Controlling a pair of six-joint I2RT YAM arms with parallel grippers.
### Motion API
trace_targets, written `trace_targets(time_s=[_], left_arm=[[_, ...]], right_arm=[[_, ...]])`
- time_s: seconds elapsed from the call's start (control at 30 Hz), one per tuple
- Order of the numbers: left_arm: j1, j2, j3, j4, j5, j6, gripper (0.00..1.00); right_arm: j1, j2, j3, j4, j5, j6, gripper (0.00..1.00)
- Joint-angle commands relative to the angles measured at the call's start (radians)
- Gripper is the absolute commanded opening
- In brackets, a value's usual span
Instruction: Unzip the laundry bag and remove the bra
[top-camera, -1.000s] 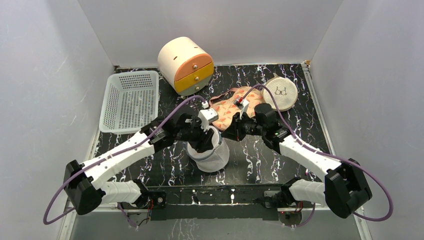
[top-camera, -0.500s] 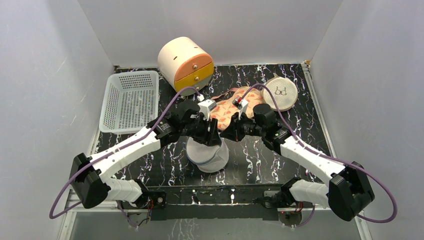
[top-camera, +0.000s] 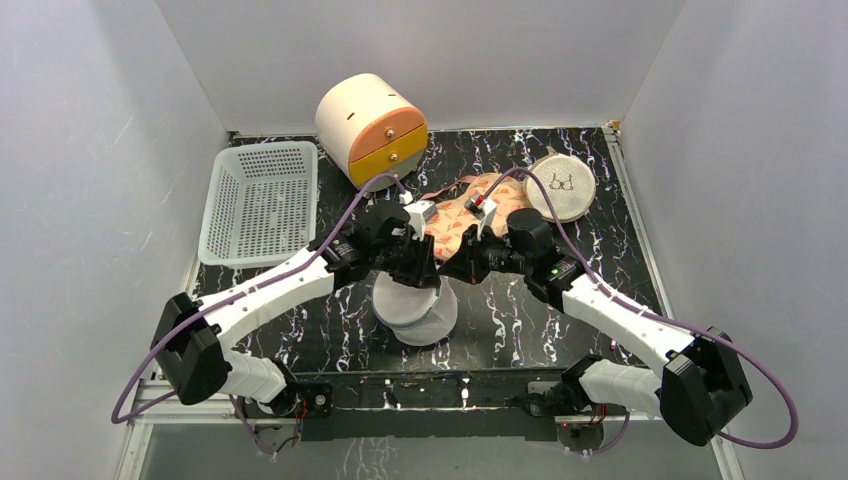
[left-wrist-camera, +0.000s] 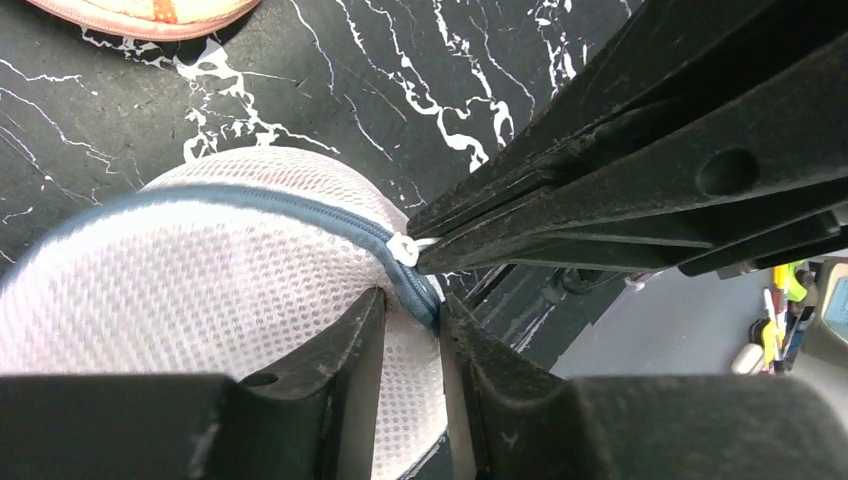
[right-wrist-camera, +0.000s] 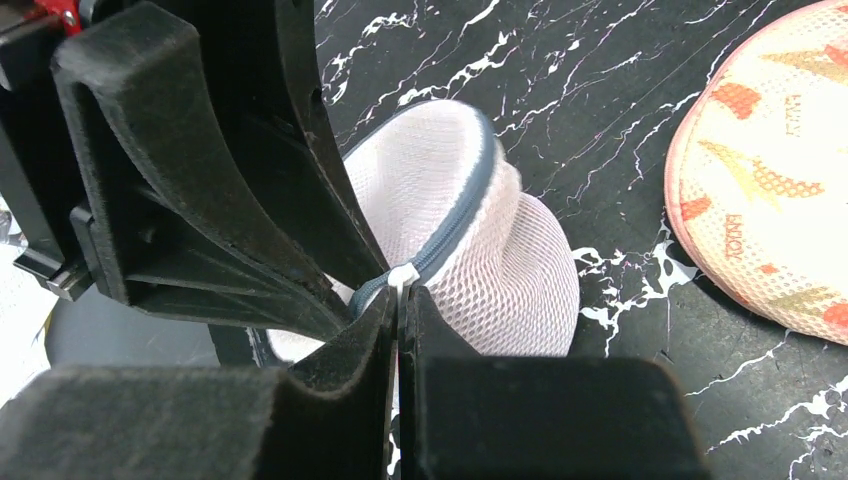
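At the middle of the table (top-camera: 520, 310), the bag (top-camera: 415, 312) sits just under both wrists. Within the last second the left end effector (left-wrist-camera: 412, 305) has swung from the bag's top toward its far rim. It is now closing on the blue-grey band right beside the right end effector (right-wrist-camera: 398, 300), which is pinched on the white pull (right-wrist-camera: 401, 274). That likely means anchor and pull are set for unzipping. The zip (left-wrist-camera: 300, 205) looks closed, and the white mesh bulges, soft and slumped.
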Motion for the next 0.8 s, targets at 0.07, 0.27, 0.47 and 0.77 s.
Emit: trace_targets(time_s=[0.07,0.27,0.47,0.77], left_arm=[[-0.002,-0.005,0.051,-0.056,-0.028,0.066,0.10],[-0.002,-0.012,0.129,-0.127,-0.048,0.219,0.00],[-0.003,-0.011,0.191,-0.206,-0.018,0.428,0.00],[-0.002,-0.045,0.124,-0.212,-0.039,0.559,0.00]], right_arm=[[0.006,-0.030,0.022,0.072,0.009,0.011,0.00],[0.006,-0.036,0.034,0.060,0.068,0.028,0.00],[0.000,-0.039,0.051,0.030,0.233,0.065,0.00],[-0.111,0.001,0.027,0.046,0.248,0.114,0.00]])
